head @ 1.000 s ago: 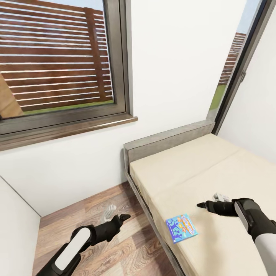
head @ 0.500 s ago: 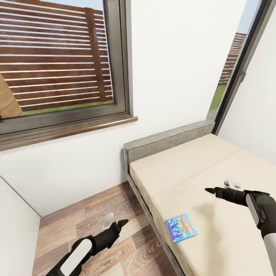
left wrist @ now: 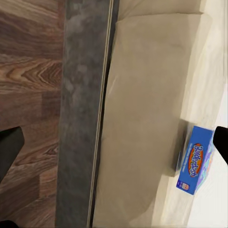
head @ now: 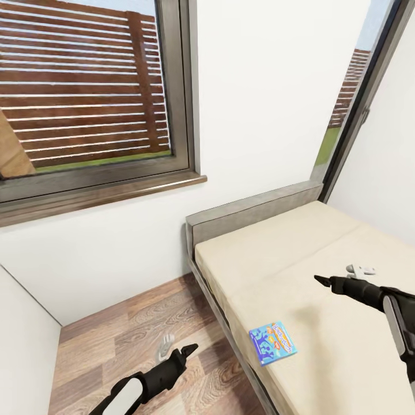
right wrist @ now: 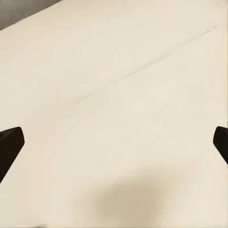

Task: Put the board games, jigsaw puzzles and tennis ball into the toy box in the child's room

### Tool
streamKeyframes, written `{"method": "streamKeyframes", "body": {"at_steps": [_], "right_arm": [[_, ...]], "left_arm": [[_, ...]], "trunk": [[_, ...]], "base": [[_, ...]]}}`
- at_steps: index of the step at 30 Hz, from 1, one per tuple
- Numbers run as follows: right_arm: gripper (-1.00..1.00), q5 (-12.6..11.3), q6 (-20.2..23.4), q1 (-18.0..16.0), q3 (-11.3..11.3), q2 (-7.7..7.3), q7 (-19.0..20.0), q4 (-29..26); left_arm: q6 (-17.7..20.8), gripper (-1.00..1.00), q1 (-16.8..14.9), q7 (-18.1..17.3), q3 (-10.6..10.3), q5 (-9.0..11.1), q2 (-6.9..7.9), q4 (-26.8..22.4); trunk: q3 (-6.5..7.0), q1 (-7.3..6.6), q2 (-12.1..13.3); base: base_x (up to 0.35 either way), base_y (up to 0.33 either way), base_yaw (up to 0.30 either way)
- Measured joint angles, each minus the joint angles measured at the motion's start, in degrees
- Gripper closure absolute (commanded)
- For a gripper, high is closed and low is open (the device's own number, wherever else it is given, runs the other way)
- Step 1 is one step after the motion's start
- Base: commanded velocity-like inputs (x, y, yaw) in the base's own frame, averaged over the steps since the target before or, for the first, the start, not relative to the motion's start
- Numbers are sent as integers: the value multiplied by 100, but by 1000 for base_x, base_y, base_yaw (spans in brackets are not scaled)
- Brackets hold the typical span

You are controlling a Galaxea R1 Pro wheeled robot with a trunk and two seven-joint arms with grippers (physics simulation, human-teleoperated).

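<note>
Blue board game point(head: 273, 343) lay flat on the bed point(head: 300, 271), short of my right gripper point(head: 323, 281), jaws apart, empty. I judged: draw back, descend squarely, pinch an edge.

Black-and-white left arm sits low, its dark two-fingered left gripper point(head: 177, 350) spread wide; the matching right gripper point(head: 340, 278), reaching forward at mid-height, likewise gapes open.

The board game point(head: 273, 343) was bright blue with orange-red lettering. The bed point(head: 323, 259) had a plain beige mattress and grey frame; the floor point(head: 138, 340) was brown wood-plank.
</note>
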Motion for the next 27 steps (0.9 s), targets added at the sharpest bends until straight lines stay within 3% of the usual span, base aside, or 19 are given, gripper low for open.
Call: {"method": "streamKeyframes", "body": {"at_steps": [2,3,5,10,15,27], "right_arm": [[-100,-3,94,291,-51,152,-32,-636],[-100,2,94,296,-52,154,-33,-647],[-100,-2,183,529,-150,335,-124,-1141],[-100,-1,317,724,-326,553,-275,-1565],[-100,-1,515,810,-425,655,-360,-1781],[-100,5,779,852,-511,734,-441,-1970]], "left_arm": [[-12,-100,-92,-381,36,-27,-53,326],[-12,-100,-94,-387,36,-27,-54,332],[-24,-100,-164,-705,48,-26,-87,593],[-29,-100,-225,-1036,78,-44,-121,854],[-31,-100,-257,-1212,91,-49,-141,988],[-35,-100,-300,-1415,73,-83,-213,1105]], "trunk": [[0,0,0],[0,0,0],[0,0,0],[0,0,0],[0,0,0],[0,0,0]], "base": [[0,0,0],[0,0,0],[0,0,0],[0,0,0],[0,0,0],[0,0,-2]]}}
